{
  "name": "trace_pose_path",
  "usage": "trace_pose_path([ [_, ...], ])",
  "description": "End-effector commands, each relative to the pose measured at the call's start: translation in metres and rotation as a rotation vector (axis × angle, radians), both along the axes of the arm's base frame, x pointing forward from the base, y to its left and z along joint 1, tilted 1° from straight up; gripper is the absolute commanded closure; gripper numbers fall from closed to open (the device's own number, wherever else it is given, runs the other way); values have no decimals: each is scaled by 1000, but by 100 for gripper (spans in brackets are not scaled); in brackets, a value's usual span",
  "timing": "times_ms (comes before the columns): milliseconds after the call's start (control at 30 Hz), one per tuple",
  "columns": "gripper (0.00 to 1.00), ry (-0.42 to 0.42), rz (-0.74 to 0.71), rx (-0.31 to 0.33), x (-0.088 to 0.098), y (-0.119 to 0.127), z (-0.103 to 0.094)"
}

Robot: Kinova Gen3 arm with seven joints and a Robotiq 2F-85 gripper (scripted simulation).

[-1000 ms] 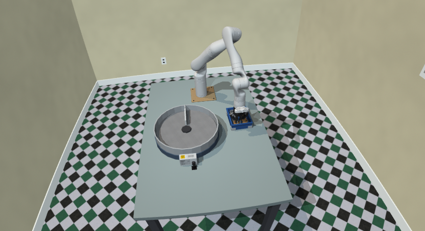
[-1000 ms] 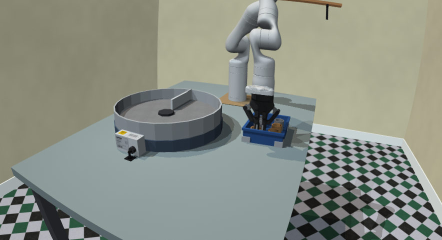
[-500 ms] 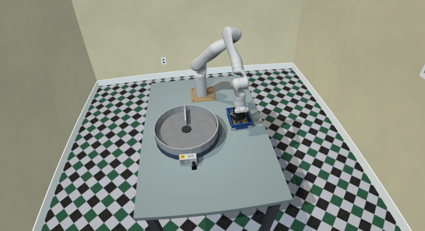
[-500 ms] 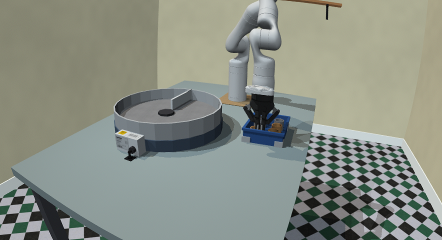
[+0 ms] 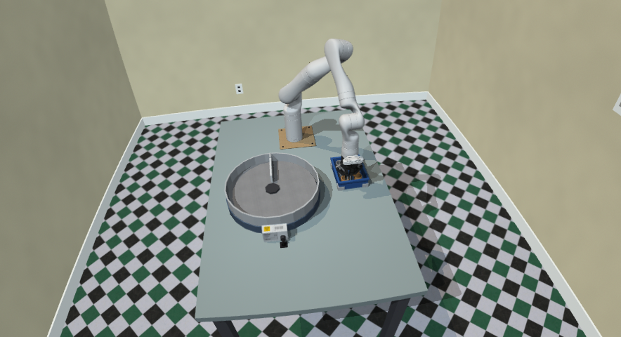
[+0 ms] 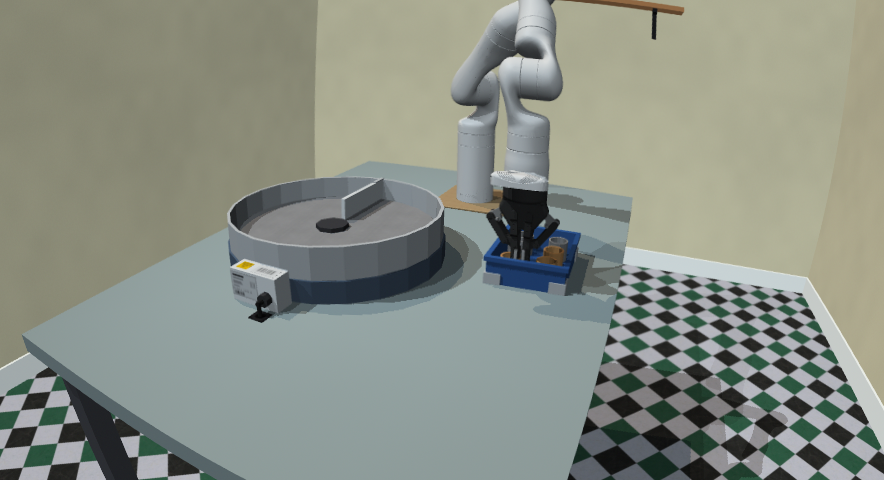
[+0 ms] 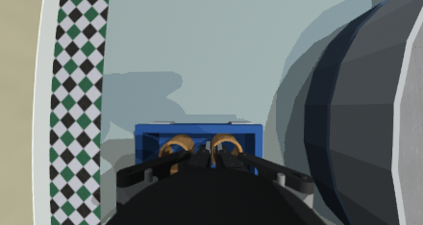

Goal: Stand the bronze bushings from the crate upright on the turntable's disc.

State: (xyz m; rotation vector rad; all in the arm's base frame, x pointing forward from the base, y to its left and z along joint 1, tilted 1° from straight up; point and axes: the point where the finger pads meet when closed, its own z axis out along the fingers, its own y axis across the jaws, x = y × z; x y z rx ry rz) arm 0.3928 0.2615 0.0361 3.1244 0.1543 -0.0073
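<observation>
Reaching down into the blue crate (image 6: pixel 525 277), our gripper (image 6: pixel 521 249) was clamped on a bronze bushing's (image 7: pixel 226 145) wall; we saw the disc (image 5: pixel 260 191) bare.

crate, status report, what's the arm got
End effector down in the blue crate, shut on something, likely a bushing wall. Bronze bushings not out yet. Turntable disc bare. Nothing blocking.

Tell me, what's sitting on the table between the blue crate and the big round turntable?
Nothing sits there. In the top view, only bare grey table and the turntable's shadow separate it from the crate.
</observation>
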Motion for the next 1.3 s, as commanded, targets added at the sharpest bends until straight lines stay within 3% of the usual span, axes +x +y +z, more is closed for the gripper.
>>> trace_pose_path([
  [0,100,-1,2,1,0,-1,-2],
  [733,100,-1,2,2,0,0,2],
  [967,100,-5,4,4,2,2,13],
  [1267,100,-6,5,6,2,3,51],
])
